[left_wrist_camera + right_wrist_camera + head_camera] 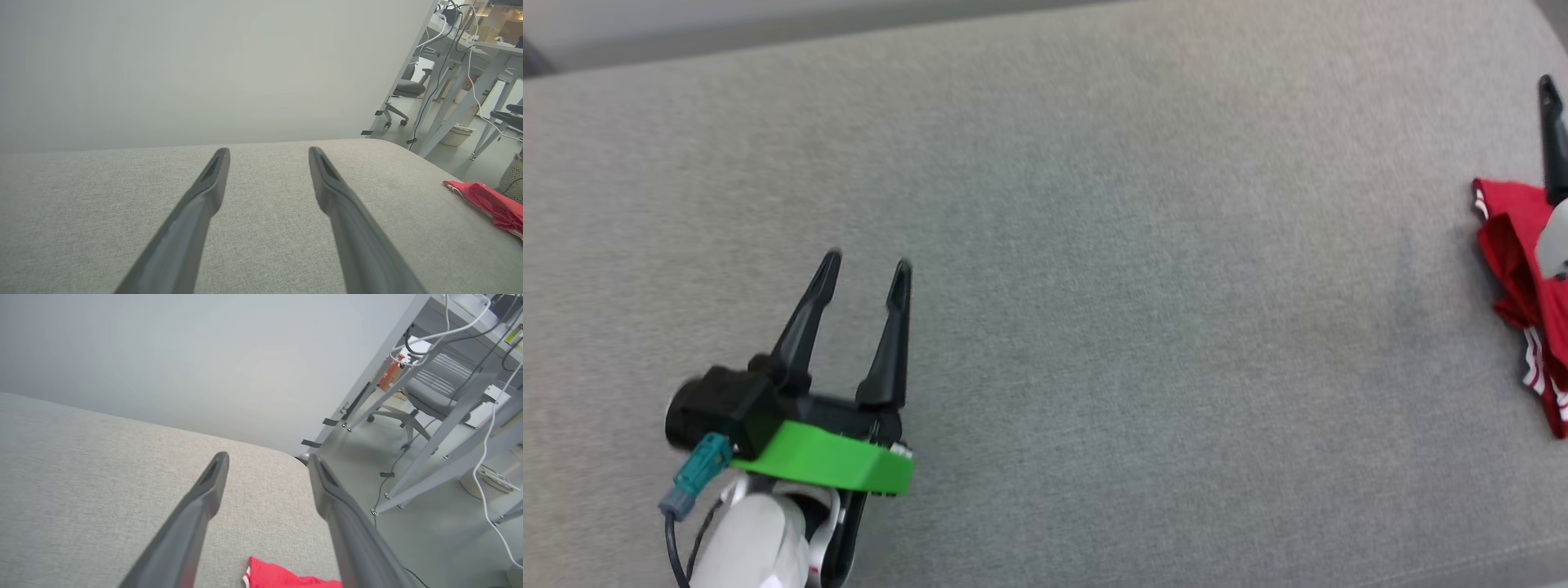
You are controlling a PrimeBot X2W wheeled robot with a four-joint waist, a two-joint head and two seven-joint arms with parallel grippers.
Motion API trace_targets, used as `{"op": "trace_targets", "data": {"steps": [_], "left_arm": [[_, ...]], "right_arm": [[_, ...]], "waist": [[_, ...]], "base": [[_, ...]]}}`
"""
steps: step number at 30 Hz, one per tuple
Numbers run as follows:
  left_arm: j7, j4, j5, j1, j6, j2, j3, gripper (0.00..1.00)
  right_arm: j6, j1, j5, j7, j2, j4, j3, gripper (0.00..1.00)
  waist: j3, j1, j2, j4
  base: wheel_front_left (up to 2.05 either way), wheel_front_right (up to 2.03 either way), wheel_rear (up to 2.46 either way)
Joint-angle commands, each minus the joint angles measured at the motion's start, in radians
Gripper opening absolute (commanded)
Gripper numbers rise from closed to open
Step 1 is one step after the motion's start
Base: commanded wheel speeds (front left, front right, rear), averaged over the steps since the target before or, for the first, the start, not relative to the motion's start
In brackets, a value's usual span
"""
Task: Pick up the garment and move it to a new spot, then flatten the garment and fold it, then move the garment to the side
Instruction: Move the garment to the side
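garment (1515, 245) lies bunched at the grey surface's (1094, 245) right edge, under the open right end effector (265, 457); left end effector (866, 265) open, empty. a shallow pinch could nudge it off the edge.

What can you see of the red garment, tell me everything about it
The garment is red, thin-looking fabric with red-and-white striped trim along its edges. It lies gathered in folds, not spread flat, on the grey woven surface near that surface's right end, cut off by the head view's right edge. The right gripper hangs over it with fingers spread, gripping none of it; neither finger touches the cloth.
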Motion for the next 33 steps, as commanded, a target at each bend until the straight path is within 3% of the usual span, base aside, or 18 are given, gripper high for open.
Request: {"op": "trace_targets", "data": {"steps": [1, 8, 12, 20, 33], "left_arm": [[-0.005, 0.017, 0.015, 0.024, 0.008, -0.008, 0.013, 1.00], [-0.006, 0.064, 0.058, 0.058, 0.015, -0.044, 0.052, 1.00], [-0.006, 0.080, 0.072, 0.074, 0.002, -0.064, 0.071, 1.00], [-0.006, 0.126, 0.101, 0.102, -0.026, -0.112, 0.105, 1.00], [-0.006, 0.140, 0.125, 0.122, -0.051, -0.153, 0.131, 1.00]], "right_arm": [[-0.001, 0.044, 0.033, 0.004, 0.019, -0.050, -0.006, 1.00], [-0.001, 0.281, 0.121, -0.025, 0.163, -0.322, -0.040, 1.00], [-0.001, 0.397, 0.137, -0.065, 0.248, -0.400, -0.039, 1.00], [-0.001, 0.568, 0.121, -0.157, 0.366, -0.420, -0.054, 1.00], [-0.001, 0.611, 0.075, -0.200, 0.404, -0.358, -0.053, 1.00]], "waist": [[-0.124, 0.0001, 0.0000, 0.091], [-0.171, 0.0001, 0.0000, 0.155], [-0.184, 0.0001, 0.0000, 0.179], [-0.216, 0.0001, 0.0000, 0.216], [-0.223, 0.0001, 0.0000, 0.231]], "base": [[0.00, 0.00, 0.00], [0.00, 0.00, 0.00], [0.00, 0.00, 0.00], [0.00, 0.00, 0.00], [0.00, 0.00, 0.00]]}}
